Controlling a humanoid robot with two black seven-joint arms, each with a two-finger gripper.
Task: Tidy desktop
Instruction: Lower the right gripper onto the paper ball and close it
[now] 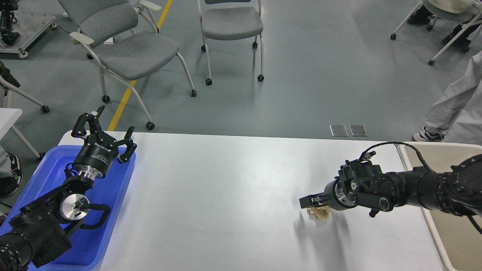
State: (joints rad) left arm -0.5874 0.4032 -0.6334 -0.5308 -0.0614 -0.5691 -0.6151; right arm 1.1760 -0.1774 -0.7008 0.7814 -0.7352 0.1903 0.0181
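The desktop [226, 195] spans the near scene, its middle bare — wide room between the arms. The left gripper [107, 130] hangs released, fingers spread, above the blue tray [113, 226] at the left edge. The right gripper [309, 201] is open just above a crumpled brown paper [319, 213] near the beige bin [452, 241] at the right edge.

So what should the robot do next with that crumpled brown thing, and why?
Probably lower the right hand a little, grip and carry the crumpled brown paper toward the beige bin beside it. The hand sits right over the paper on the desktop, still open, and it is the only litter showing there. The left hand hangs open over the blue tray.
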